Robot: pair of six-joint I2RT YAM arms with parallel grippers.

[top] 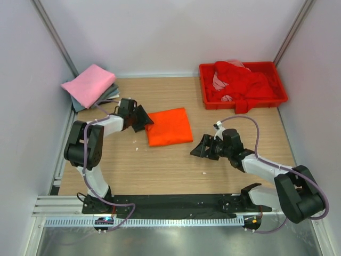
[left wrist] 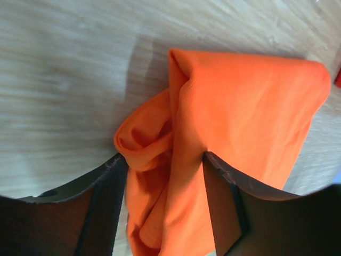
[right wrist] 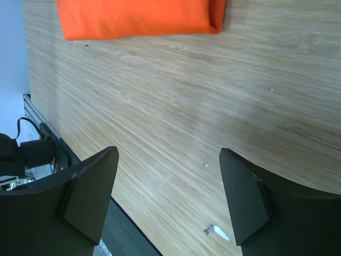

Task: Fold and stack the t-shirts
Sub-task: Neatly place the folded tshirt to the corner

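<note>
The bright orange t-shirt lies folded into a rectangle at the middle of the table. My left gripper is at its left edge, and in the left wrist view its jaws press a bunched fold of the orange cloth from both sides. My right gripper is open and empty over bare wood right of the shirt. In the right wrist view the orange shirt lies ahead of it. A folded pink t-shirt lies on a grey one at the back left.
A red plastic tray at the back right holds crumpled red clothing. White walls close in the table on three sides. A black rail runs along the near edge. Small white scraps lie on the wood.
</note>
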